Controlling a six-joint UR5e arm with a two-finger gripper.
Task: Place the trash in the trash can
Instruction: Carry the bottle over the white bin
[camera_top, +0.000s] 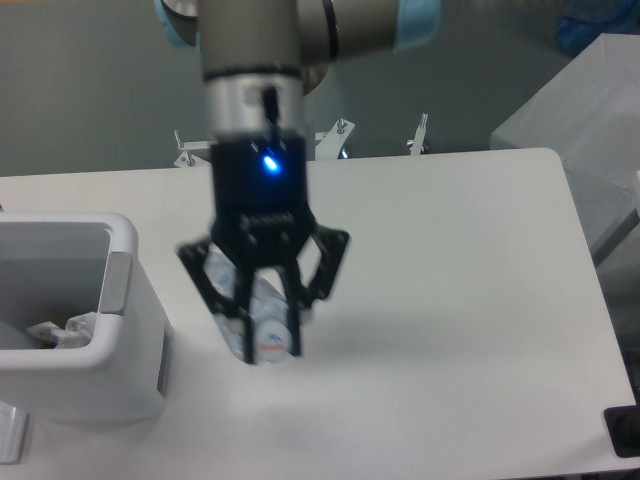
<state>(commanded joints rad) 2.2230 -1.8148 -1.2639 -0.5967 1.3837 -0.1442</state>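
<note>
End effector (266, 335) clamped on flattened clear bottle (268, 318).
Boxy white bin (122, 290) at nine o'clock held crumpled wrapper (62, 331).

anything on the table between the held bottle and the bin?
Nothing: the camera view shows only bare white table between the flattened clear plastic bottle in the end effector and the white boxy plastic bin.

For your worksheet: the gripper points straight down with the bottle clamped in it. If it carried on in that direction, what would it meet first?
Probably the bare white table. The gripper holds the bottle right of the trash can, not above it, so the bottle's lower end would touch first; its height is unclear.
</note>
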